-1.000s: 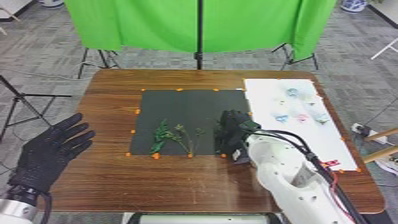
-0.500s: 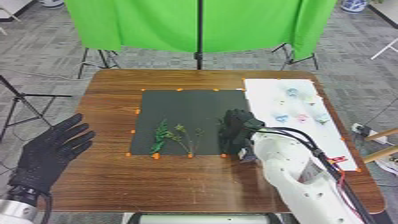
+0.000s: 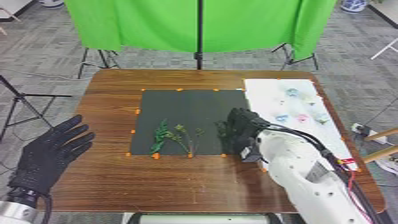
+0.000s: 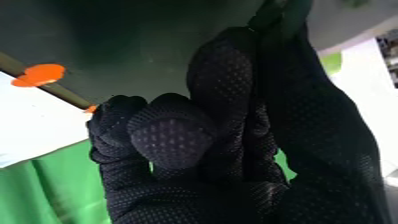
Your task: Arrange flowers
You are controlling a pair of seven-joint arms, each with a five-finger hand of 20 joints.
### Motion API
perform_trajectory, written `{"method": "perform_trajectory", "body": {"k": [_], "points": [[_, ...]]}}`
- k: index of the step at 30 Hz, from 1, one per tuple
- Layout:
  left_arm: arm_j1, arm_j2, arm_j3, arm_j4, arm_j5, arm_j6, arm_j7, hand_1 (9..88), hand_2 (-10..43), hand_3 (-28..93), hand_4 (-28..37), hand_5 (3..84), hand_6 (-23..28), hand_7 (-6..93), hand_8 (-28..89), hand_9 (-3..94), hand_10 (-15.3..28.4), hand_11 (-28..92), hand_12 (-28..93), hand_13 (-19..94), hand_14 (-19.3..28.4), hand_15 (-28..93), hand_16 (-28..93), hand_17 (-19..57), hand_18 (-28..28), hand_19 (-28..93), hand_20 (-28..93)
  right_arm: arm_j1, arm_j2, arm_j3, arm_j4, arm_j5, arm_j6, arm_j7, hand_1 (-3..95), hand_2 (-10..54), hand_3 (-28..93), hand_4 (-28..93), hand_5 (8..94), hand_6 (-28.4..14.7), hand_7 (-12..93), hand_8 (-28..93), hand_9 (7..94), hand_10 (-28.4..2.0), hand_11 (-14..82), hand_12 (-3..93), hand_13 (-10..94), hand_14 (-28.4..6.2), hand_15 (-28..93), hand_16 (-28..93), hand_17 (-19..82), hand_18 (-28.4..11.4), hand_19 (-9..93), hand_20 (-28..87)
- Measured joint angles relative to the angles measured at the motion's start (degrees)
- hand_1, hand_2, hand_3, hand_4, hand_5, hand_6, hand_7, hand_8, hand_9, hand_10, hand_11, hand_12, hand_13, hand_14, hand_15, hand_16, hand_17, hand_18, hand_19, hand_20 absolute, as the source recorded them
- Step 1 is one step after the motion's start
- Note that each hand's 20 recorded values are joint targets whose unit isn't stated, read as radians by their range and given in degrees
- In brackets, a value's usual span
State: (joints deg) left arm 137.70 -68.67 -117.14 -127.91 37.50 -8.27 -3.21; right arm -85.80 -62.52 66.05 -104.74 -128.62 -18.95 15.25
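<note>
Leafy green stem (image 3: 161,135), thin sprigs (image 3: 181,129): on dark mat (image 3: 185,107) | blooms (image 3: 302,118) (pastel ones): on white sheet (image 3: 265,89)

Ahead of the right hand (image 3: 242,127), past the far edge of the brown wooden table (image 3: 160,190), we see a bright green cloth (image 3: 142,25) hanging in folds, with a black upright pole (image 3: 199,30) along its middle. We have grey patterned flooring (image 3: 53,57) around the table. Ahead of the left hand (image 3: 53,150), we make out a slim black stand (image 3: 18,95). Well out to the right hand's right are pale wooden legs (image 3: 382,135); far ahead on that side stands a blue-and-white pot (image 3: 354,5).
</note>
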Motion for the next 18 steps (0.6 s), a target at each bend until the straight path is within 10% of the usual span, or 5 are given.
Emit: {"method": "perform_trajectory", "body": {"k": [18], "points": [[0.01, -0.12, 0.01, 0.01, 0.01, -0.02, -0.03, 25.1, 0.0, 72, -23.6, 35.8, 2.4, 21.3, -10, 28.3, 12.2, 25, 14, 23, 14.7, 34, 0, -10.9, 21.0, 44, 7, 0.57, -1.29, -0.05, -0.49, 2.75, -6.11, 4.64, 14.6, -6.2, 75, -28, 71.9, -4.2, 58, -24, 91.0, -8.7, 42.0, 29.6, 87, -4.1, 68, 29, 40, -22.8, 93, 38]]}}
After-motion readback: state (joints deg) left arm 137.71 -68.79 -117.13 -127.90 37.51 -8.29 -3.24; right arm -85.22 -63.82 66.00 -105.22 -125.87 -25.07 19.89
